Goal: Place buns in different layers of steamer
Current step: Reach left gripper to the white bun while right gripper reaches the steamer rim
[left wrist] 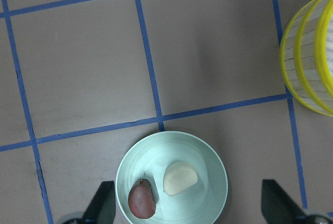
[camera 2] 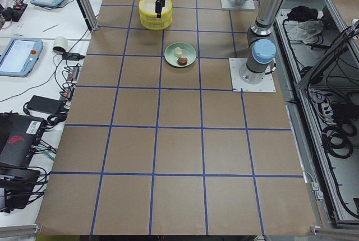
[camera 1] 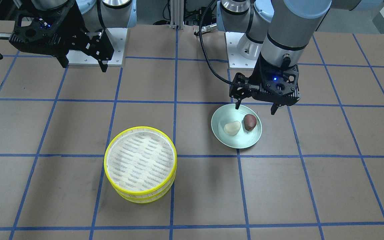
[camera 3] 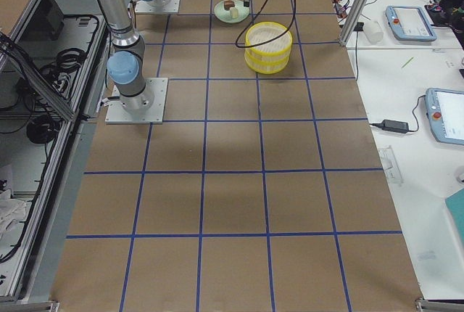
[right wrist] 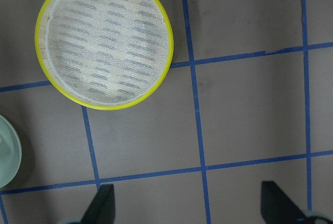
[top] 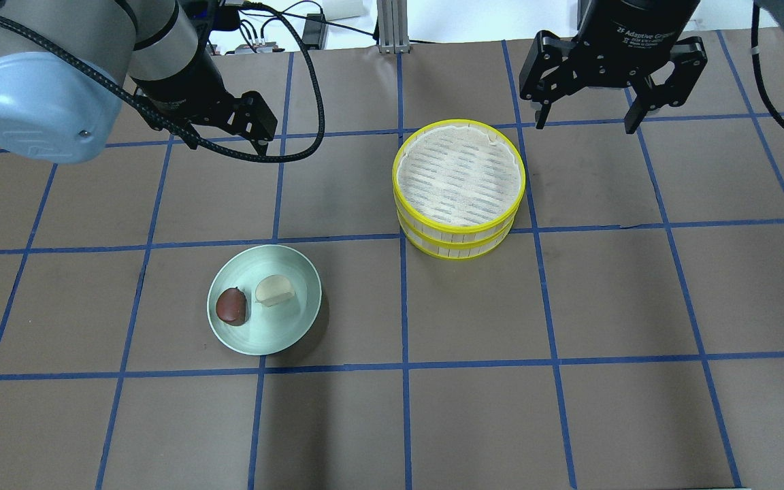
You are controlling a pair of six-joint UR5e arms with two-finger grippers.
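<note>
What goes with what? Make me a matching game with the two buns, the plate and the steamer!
Things:
1. white bun
2. brown bun
3. plate
4. steamer

Clues:
A. yellow rims, stacked up
B. pale green, holds both buns
C. on the plate, on the side nearer the steamer
D. on the plate, on the side farther from the steamer

Pairs: 1-C, 2-D, 3-B, 4-A
</note>
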